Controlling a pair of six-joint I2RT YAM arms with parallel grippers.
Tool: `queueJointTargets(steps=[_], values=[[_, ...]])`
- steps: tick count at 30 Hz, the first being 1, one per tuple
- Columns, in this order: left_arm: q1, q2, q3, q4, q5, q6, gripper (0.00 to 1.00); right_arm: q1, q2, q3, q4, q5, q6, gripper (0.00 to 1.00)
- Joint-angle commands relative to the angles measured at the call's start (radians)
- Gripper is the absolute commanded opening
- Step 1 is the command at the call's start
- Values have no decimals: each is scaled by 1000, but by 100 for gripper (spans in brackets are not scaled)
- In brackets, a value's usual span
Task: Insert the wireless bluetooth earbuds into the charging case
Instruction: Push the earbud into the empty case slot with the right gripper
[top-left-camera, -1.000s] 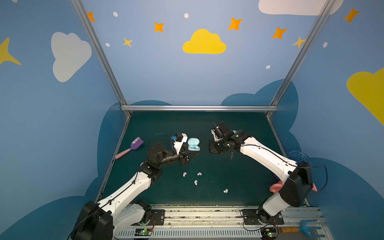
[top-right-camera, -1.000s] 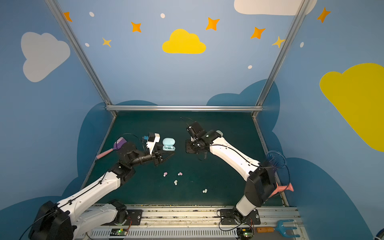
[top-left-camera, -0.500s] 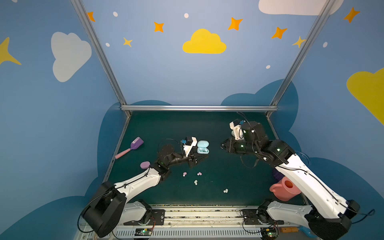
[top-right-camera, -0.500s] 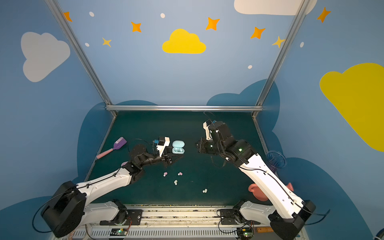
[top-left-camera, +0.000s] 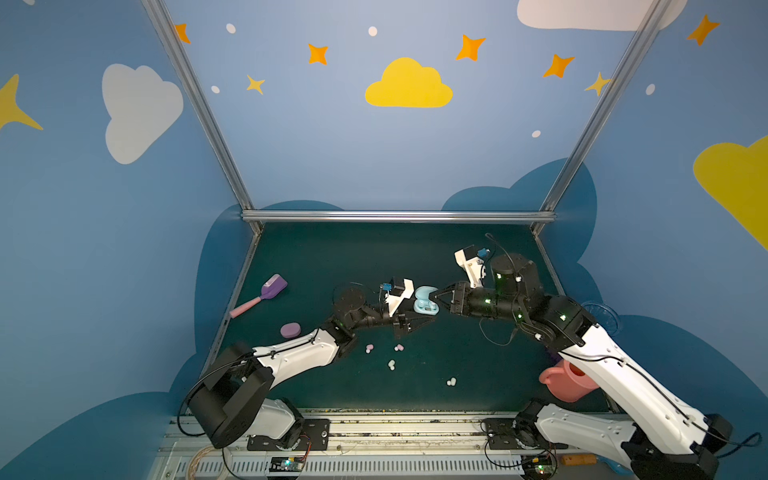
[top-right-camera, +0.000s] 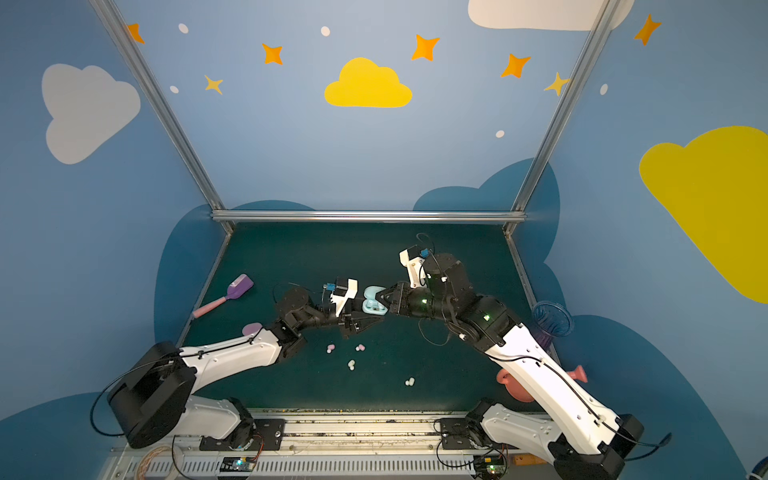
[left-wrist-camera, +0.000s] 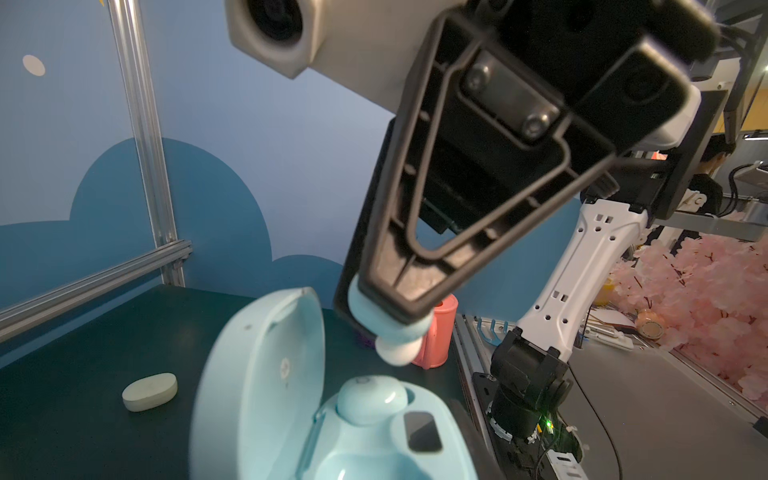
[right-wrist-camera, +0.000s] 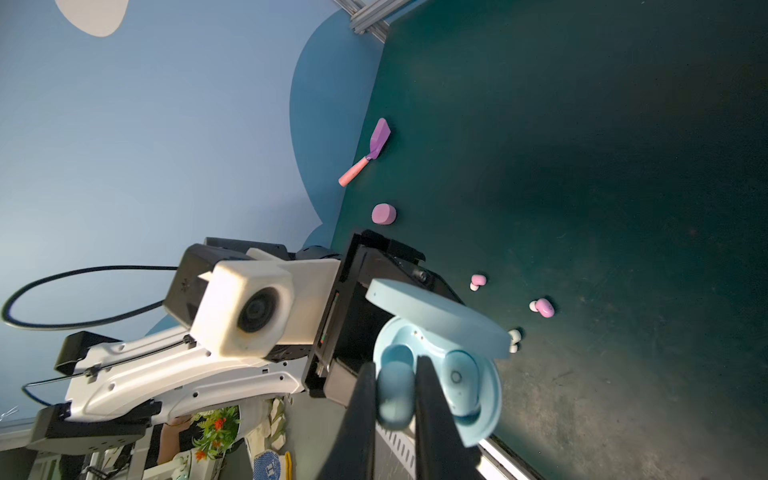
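The case (top-left-camera: 424, 306), pale blue with its lid up, is just right of the middle of the table (top-left-camera: 332, 257), in the left gripper (top-left-camera: 420, 316), which reaches in from 8 o'clock. Its jaws stand a little apart and grip the case's base, though the left wrist view leaves the fingers out of sight. Whether the case rests on the mat cannot be told. The right gripper (top-left-camera: 434, 296) comes in from 3 o'clock, its jaws pinched nearly together on a blue earbud (right-wrist-camera: 395, 395) with its white end toward the case. That earbud hangs just above the case, over the empty socket (right-wrist-camera: 397, 357), and the left wrist view shows it clear of the case. The neighbouring socket holds the seated earbud (left-wrist-camera: 370, 399), also blue. On the mat around 6 to 7 o'clock from the case lie a pink earbud (top-left-camera: 369, 348) and a second pink earbud (top-left-camera: 399, 347), near each other but apart. Further toward 6 o'clock is a white earbud (top-left-camera: 391, 365), and at 5 o'clock, well apart from it, a second white earbud (top-left-camera: 451, 380). A lilac case (top-left-camera: 291, 329), closed, lies at 8 o'clock beside the left arm. A scoop (top-left-camera: 259, 297) lies at 9 o'clock near the table's edge, and a pink watering can (top-left-camera: 567, 384) at 4 o'clock, partly behind the right arm. The left wrist view also shows a cream case (left-wrist-camera: 149, 390), closed, on the mat beyond the open lid.
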Motion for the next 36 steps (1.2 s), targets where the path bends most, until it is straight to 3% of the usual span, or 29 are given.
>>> queueJointTargets(steps=[1, 15, 36], values=[[-4, 11, 32, 77, 2, 6, 4, 12, -24, 3, 66, -20, 14, 8], [-22, 6, 44, 107, -22, -2, 4, 35, -11, -48, 151, -35, 56, 8], [-24, -25, 38, 91, -40, 12, 4, 46, -24, -86, 132, 6, 71, 8]])
